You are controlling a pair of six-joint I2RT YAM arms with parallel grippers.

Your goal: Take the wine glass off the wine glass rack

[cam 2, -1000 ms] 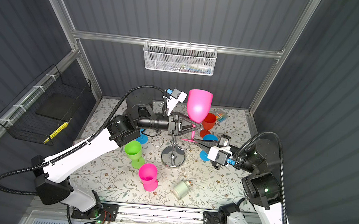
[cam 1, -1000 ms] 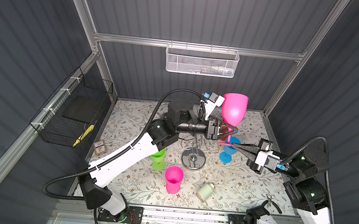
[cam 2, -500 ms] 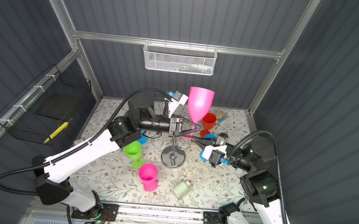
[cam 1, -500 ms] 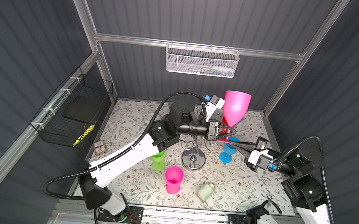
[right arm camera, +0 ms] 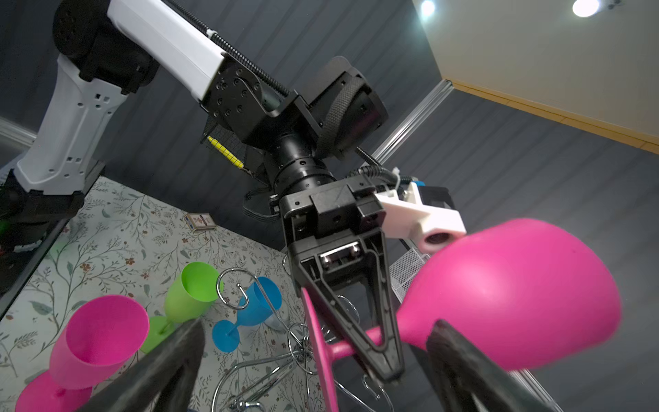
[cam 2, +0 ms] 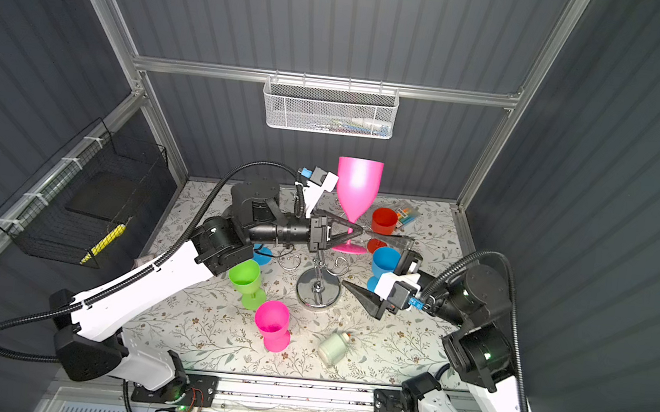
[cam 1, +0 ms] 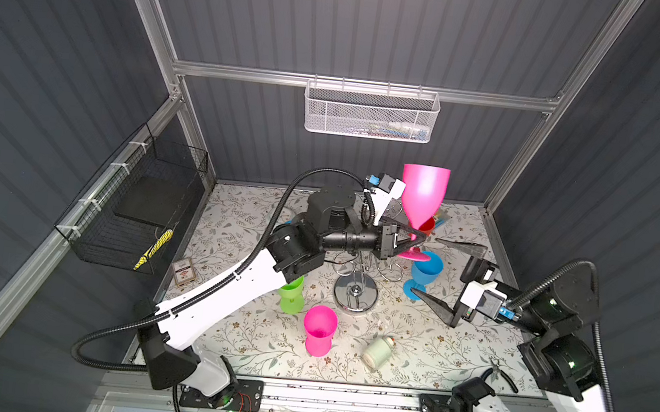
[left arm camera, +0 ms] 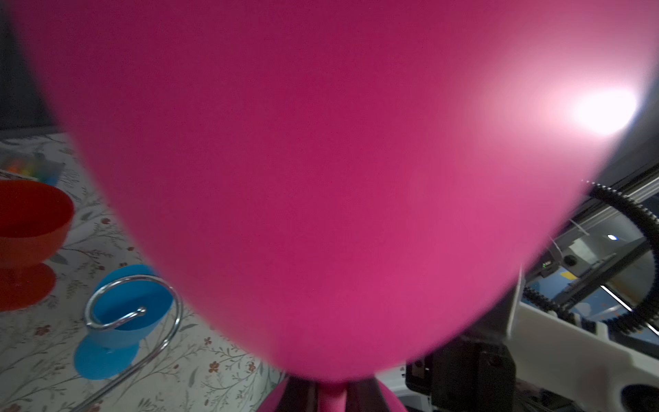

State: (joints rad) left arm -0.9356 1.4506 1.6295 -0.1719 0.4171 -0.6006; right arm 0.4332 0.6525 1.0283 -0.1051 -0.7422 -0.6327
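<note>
A pink wine glass (cam 1: 423, 196) (cam 2: 357, 185) stands upright in the air, its foot (cam 1: 413, 256) just above the right-hand curled arms of the wine glass rack (cam 1: 355, 295) (cam 2: 318, 291). My left gripper (cam 1: 414, 239) (cam 2: 353, 230) is shut on its stem (right arm camera: 351, 347). The bowl (left arm camera: 321, 178) fills the left wrist view. My right gripper (cam 1: 424, 266) (right arm camera: 319, 324) is open wide, one finger (right arm camera: 167, 364) on each side of the glass, touching nothing. Whether the foot touches the rack's wires I cannot tell.
On the flowered table stand a green glass (cam 1: 292, 295), a pink glass (cam 1: 319, 329), a blue glass (cam 1: 426, 267) and a red glass (cam 1: 428, 225). A white bottle (cam 1: 378, 348) lies near the front. A black wire basket (cam 1: 140, 208) hangs on the left wall.
My left gripper has closed on the pink glass's stem. My right gripper, shut on that stem before, has opened wide. The glass now stands straighter.
</note>
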